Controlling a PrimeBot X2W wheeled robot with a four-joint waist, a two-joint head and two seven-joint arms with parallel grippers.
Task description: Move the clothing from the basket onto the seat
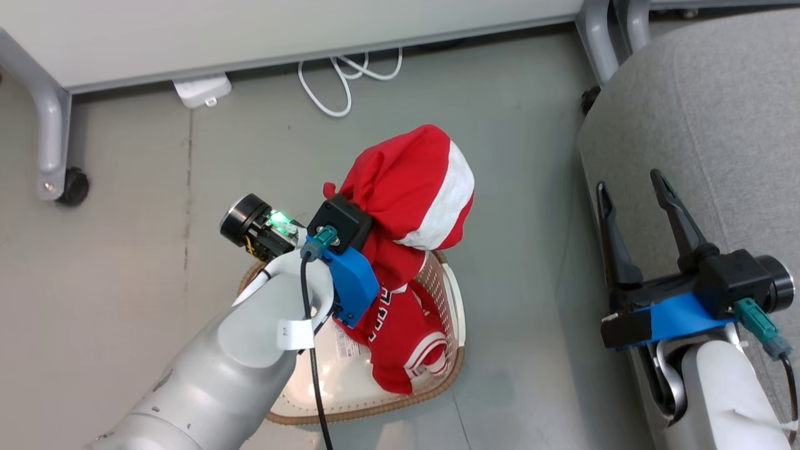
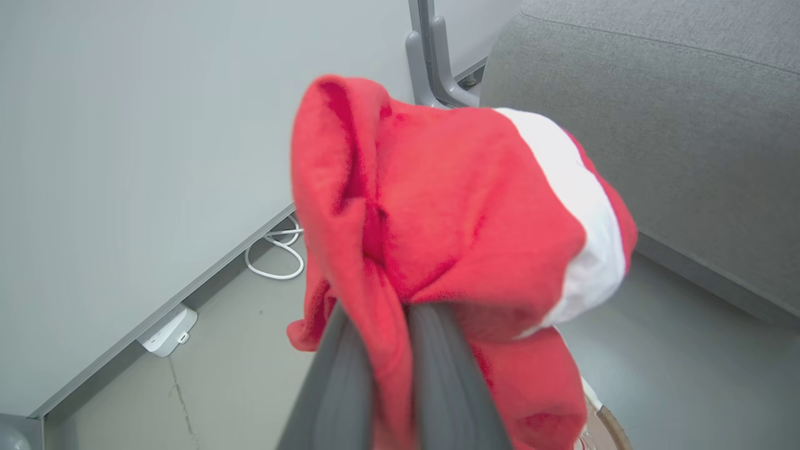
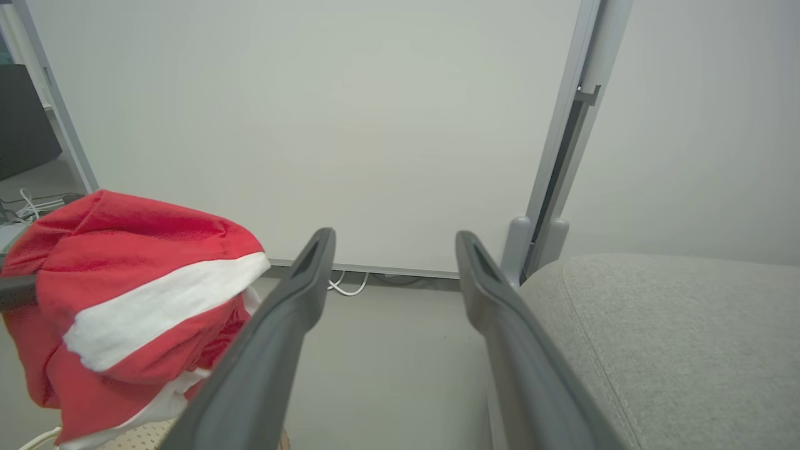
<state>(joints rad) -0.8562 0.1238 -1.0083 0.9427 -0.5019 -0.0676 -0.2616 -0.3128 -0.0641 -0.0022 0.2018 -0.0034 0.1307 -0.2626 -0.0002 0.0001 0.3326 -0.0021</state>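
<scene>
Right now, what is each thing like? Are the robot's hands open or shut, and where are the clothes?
Clothing, bunched and lifted, lower end hanging down.
Basket, upright on the floor, the clothing's lower end in it.
Seat, no clothing on the part in view.
Left gripper, shut on the clothing.
Right gripper, open, holding nothing, by the seat's edge.

clothing [image 1: 412, 181]: soft matt cloth, slightly fuzzy. basket [image 1: 442, 287]: smooth perforated plastic, woven-look rim. seat [image 1: 719, 112]: coarse-weave matt fabric. right gripper [image 1: 629, 179]: matt dark plastic fingers. floor [image 1: 125, 281]: smooth, faint sheen. table leg [image 1: 50, 125]: smooth painted metal.
</scene>
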